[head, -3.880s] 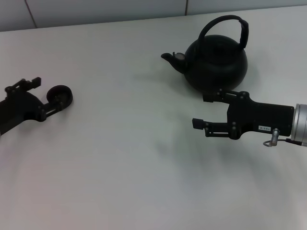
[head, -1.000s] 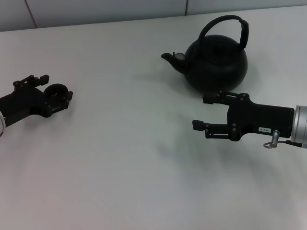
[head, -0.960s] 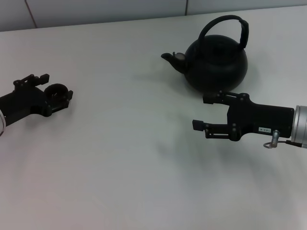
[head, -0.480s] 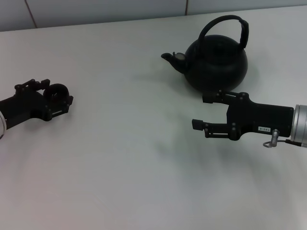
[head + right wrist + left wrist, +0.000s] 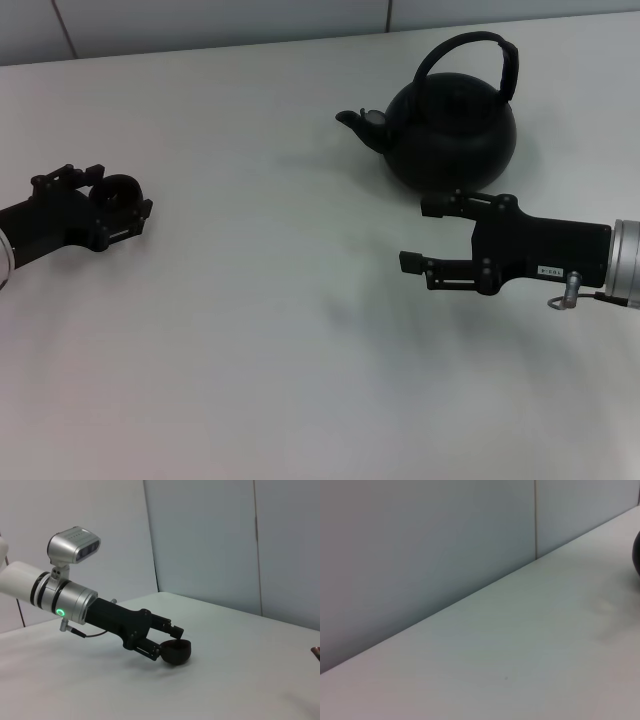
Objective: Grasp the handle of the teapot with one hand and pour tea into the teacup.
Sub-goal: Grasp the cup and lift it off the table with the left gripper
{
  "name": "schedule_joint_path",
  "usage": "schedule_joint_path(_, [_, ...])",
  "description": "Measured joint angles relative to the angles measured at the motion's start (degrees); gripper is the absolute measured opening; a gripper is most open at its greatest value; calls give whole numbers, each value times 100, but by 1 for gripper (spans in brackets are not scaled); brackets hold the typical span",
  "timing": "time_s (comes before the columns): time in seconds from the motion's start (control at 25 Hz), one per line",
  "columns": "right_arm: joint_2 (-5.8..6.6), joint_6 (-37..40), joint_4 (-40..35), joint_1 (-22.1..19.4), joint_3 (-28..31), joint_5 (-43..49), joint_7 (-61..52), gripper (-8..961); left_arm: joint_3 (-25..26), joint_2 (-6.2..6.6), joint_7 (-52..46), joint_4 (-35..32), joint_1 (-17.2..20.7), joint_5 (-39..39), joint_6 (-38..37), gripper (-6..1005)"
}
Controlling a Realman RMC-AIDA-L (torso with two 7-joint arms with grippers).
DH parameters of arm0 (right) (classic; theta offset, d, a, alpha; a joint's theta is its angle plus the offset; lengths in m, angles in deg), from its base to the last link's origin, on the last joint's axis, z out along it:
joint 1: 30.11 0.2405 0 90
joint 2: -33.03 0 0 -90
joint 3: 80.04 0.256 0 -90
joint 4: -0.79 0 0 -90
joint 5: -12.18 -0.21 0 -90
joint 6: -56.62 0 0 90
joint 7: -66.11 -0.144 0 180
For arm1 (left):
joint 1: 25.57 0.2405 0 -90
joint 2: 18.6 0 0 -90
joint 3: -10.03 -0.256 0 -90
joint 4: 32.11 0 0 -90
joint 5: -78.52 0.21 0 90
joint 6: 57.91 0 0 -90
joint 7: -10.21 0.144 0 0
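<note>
Key relation: the teapot sits at the far right of the counter, just beyond my right hand; the teacup is well apart, over at the left. I judge the pour turns on closing that gap between spout and cup.

Nearer arm for the handle: the right one, clearly. The handle arches over the pot's top, above and behind the right hand's fingertips, with its thicker sleeve on the side away from the spout.

Teapot axis: the spout points toward the left, so spout-to-body runs roughly across the counter, toward the cup's side.

Right hand state: fingers spread apart, holding nothing. The upper finger lies just in front of the pot's lower body; I cannot tell whether it touches.

Left hand state: the left hand is at the teacup, its fingers on either side of the cup. In the right wrist view the left hand looks clamped on the teacup, which sits low, at or just above the counter.

Left wrist view: only bare counter, the wall and a dark sliver of the teapot at the edge.

My read of the next move: the right hand needs to rise and reach over the pot to take the handle's hoop; from its present low position it faces the pot's belly, not the handle.
</note>
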Motion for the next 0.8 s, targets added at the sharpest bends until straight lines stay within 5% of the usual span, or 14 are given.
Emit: schedule_joint_path(0.8, [0,0,18,-22,-32,9,15,818,-43,-11,-114,-59,-17,75,126,791])
